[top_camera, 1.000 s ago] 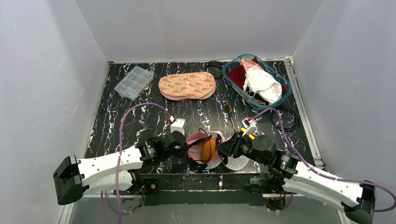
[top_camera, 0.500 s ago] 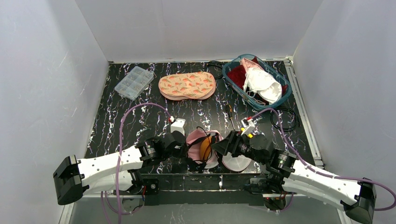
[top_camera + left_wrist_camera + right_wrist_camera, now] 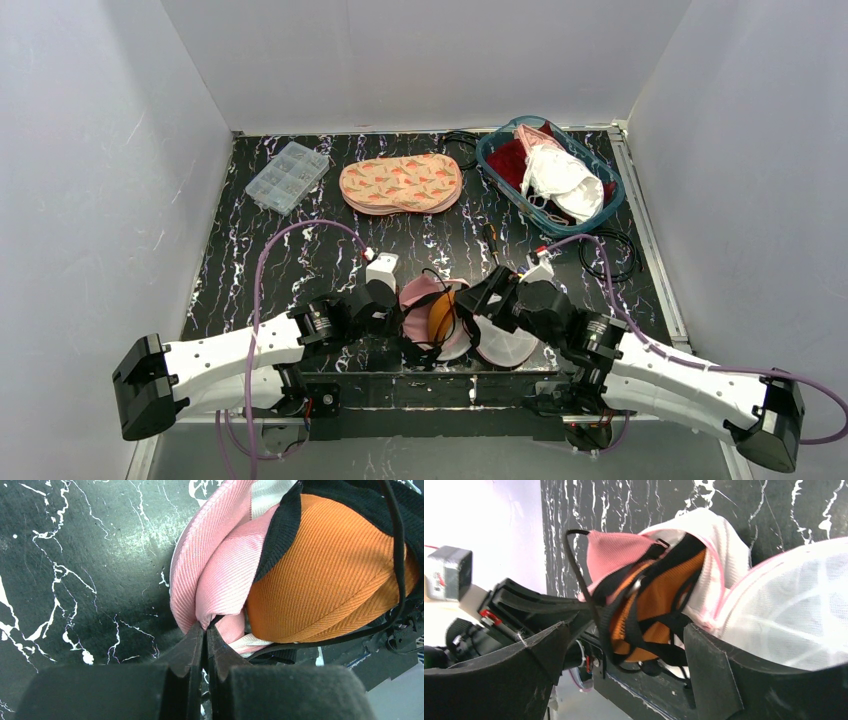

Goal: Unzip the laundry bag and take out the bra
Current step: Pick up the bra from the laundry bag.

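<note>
Your left end effector (image 3: 205, 630) is clamped on the pink ribbed-fabric-and-white-mesh laundry bag (image 3: 215, 565), at the centre of the near edge of the black, white-veined marble-look desk (image 3: 300, 250). The orange padded bra with black straps (image 3: 325, 575) sits in the bag's open mouth. Your right end effector (image 3: 625, 630) is spread wide just beside it, gripping nothing. Plain white walls (image 3: 420, 60) enclose three sides.

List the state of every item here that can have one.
laundry bag: open at the mouth, lying on the table
bra: partly out of the bag, black straps loose
left hand: shut on the bag's pink edge
right hand: open, fingers either side of the bra
basket: holding a pile of clothes
</note>
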